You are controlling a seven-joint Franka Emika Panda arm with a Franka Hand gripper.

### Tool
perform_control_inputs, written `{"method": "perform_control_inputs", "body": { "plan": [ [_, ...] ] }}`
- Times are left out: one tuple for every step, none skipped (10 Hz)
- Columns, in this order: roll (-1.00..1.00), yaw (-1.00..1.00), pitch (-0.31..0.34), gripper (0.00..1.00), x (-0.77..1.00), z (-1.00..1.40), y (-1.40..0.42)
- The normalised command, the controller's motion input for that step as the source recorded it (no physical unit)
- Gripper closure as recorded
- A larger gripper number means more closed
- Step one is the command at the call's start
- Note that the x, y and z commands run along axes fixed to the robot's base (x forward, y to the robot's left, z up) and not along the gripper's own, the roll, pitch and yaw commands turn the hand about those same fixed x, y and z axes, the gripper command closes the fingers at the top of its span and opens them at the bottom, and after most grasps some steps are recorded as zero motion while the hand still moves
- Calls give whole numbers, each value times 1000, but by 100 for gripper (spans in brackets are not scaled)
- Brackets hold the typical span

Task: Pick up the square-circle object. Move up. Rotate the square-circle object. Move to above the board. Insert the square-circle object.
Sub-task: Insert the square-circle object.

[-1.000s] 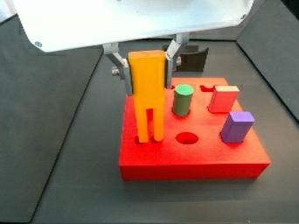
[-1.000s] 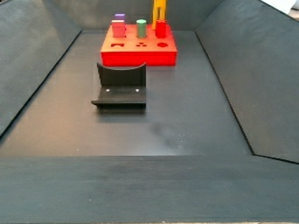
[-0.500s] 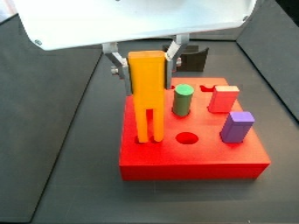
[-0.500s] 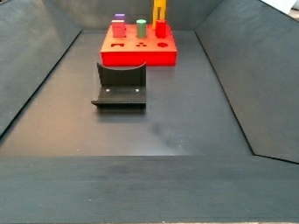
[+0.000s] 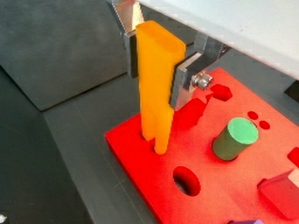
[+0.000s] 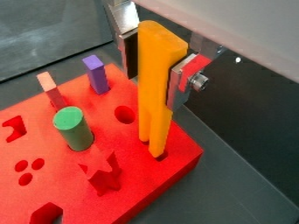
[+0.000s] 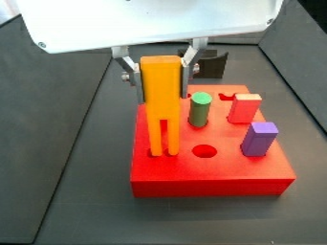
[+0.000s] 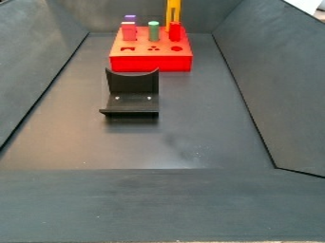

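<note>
The square-circle object (image 7: 160,100) is a long orange-yellow piece standing upright, joining block on top and two legs pointing down. My gripper (image 7: 159,69) is shut on its upper part, one silver finger (image 5: 186,77) on each side, as both wrist views show (image 6: 153,70). The legs' lower ends meet the top of the red board (image 7: 211,178) near its front left corner, and both ends sit at the edges of their holes. In a side view the board (image 8: 152,61) lies at the far end of the floor, with the piece (image 8: 174,11) rising above it.
On the board stand a green cylinder peg (image 7: 201,109), a red peg (image 7: 246,107) and a purple block peg (image 7: 261,139), all to the right of the piece. A round hole (image 7: 205,150) is open. The dark fixture (image 8: 129,92) stands on the floor.
</note>
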Motion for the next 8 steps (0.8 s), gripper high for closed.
{"method": "perform_control_inputs", "body": {
  "plan": [
    [130, 0, 94, 100, 277, -386, -89],
    [221, 0, 130, 100, 203, -377, -149],
    [357, 0, 227, 100, 80, -243, -186],
    [320, 0, 180, 100, 0, -94, -160],
    [227, 0, 194, 100, 0, 0, -57],
    [0, 0, 69, 100, 11, 0, 0],
    [0, 37, 43, 100, 69, -69, 0],
    [0, 23, 83, 100, 100, -66, 37]
  ]
}}
